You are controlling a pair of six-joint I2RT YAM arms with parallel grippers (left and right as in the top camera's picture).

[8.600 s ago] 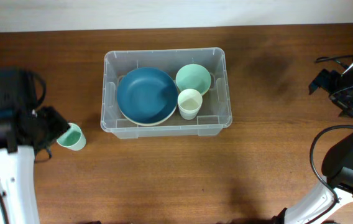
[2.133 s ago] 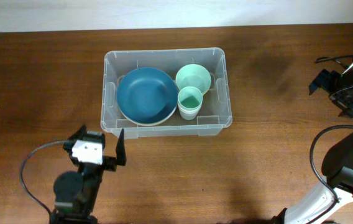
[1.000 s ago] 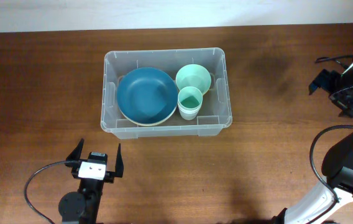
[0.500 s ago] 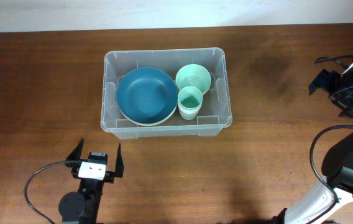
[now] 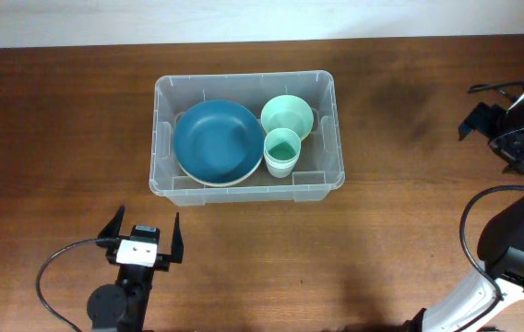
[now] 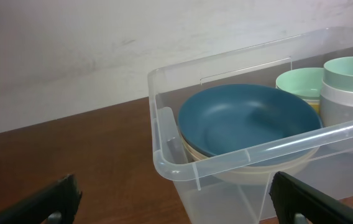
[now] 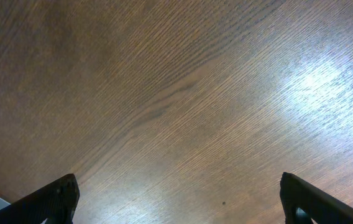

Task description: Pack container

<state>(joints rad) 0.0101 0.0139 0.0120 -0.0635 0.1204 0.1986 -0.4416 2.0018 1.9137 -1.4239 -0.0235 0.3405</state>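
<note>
Jaws of the left gripper [image 6: 175, 203] stand spread wide in the left wrist view, only their dark tips showing in the two lower corners, with nothing between them. Just ahead sits the container [image 6: 251, 152], a clear plastic bin resting on the brown wooden counter [image 6: 71, 155], its rounded near corner facing the camera. Inside it, a dark blue plate [image 6: 245, 121] lies on top of a cream-coloured dish [image 6: 257, 175] whose edge peeks out underneath. To the right of the plate is a mint green bowl [image 6: 297, 84], and nearer the front wall a white cup [image 6: 349, 102] with a mint cup [image 6: 350, 65] nested in it. A pale wall [image 6: 102, 43] rises behind the counter.

In the right wrist view the jaws of the right gripper [image 7: 178, 202] are likewise spread wide and hold nothing. Their tips show in the lower corners over bare wood grain, with a patch of glare at the right.

From overhead, the container sits in the middle of the counter toward the far edge, long sides running left to right. The plate fills its left half; the bowl is at the back right and the nested cups are in front of the bowl, touching it. The left gripper is near the front edge of the counter, pointing toward the container's front left corner and apart from it. The right gripper is at the far right edge, well apart from the container.
</note>
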